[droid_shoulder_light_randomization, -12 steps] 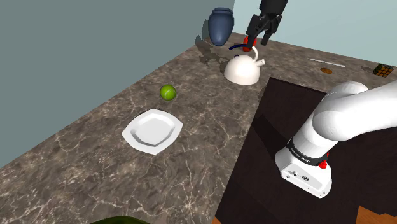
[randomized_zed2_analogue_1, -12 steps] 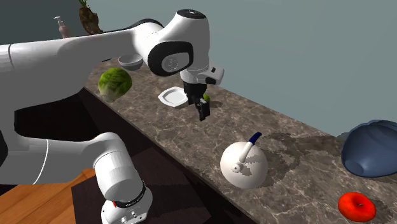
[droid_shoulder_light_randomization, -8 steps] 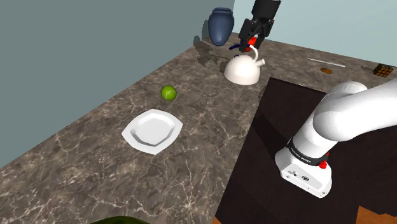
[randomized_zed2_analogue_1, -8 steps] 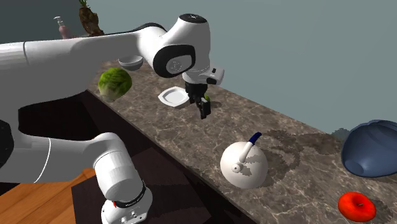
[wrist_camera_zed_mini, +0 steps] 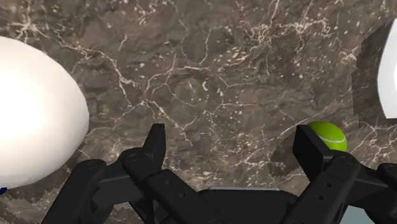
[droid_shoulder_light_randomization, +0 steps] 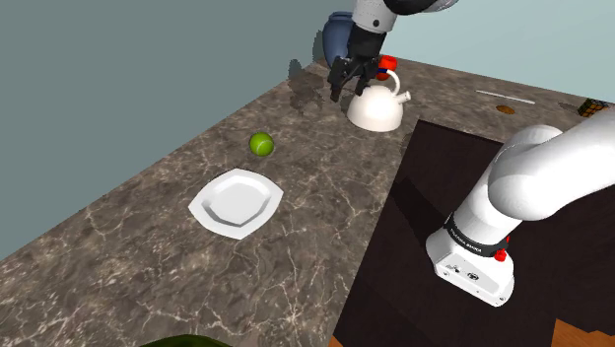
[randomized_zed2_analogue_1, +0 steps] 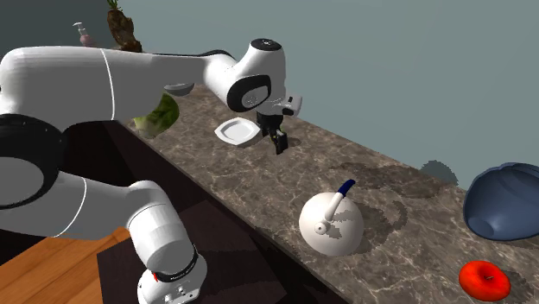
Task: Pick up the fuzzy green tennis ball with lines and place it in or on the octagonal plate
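Beside the white kettle (droid_shoulder_light_randomization: 376, 108), on the side that faces the green ball (droid_shoulder_light_randomization: 260, 144), is where your gripper (droid_shoulder_light_randomization: 345, 87) hangs now. A moment ago it was up over the kettle's white and blue handle. Since then it has crossed the kettle and come down lower, so the arm is on its way to the ball. The two black fingers are spread wide apart and nothing is between them but the dark stone counter (droid_shoulder_light_randomization: 148, 256). The ball sits on that counter, well apart from the kettle, and nothing is touching it. The white plate (droid_shoulder_light_randomization: 237, 201) with its flat corners lies past the ball, even farther from the kettle, and nothing is on it. From the hand's own camera you can see the round white kettle close to one finger and the ball just past the tip of the other. So the picking up has not started yet. I think you need to go farther from the kettle until the ball sits between the fingers, then go down and close on it. Mind the kettle as you go, since it is very close.
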Controlling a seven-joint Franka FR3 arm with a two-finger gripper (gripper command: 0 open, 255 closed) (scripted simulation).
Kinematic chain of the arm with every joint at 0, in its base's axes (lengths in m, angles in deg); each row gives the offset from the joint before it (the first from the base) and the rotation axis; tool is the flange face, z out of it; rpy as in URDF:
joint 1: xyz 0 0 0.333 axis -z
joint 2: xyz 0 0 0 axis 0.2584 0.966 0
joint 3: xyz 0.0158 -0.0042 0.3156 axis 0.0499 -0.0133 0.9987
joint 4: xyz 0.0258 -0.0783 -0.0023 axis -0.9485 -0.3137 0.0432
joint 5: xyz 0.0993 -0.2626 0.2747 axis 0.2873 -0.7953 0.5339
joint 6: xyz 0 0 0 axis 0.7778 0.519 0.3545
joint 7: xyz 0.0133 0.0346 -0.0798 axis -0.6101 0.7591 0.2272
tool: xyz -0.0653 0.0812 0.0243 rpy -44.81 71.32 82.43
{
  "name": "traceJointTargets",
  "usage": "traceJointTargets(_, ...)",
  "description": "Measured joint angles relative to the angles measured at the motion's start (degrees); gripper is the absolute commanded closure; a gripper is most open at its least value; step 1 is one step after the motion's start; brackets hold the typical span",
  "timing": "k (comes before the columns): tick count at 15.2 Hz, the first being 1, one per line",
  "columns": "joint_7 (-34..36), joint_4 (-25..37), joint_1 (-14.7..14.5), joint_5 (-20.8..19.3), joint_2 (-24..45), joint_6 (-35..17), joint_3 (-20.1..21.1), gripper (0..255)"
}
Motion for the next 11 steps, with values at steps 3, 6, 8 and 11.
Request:
traceJointTargets(3,1.7,1.0,-1.2,1.2,4.9,-5.1,2.0,0)
traceJointTargets(6,3.0,1.9,-2.1,2.0,9.8,-10.3,3.8,0)
traceJointTargets(8,4.3,2.4,-2.9,2.5,12.8,-13.6,5.3,0)
traceJointTargets(11,6.1,5.7,-3.5,2.2,19.1,-17.9,7.0,0)
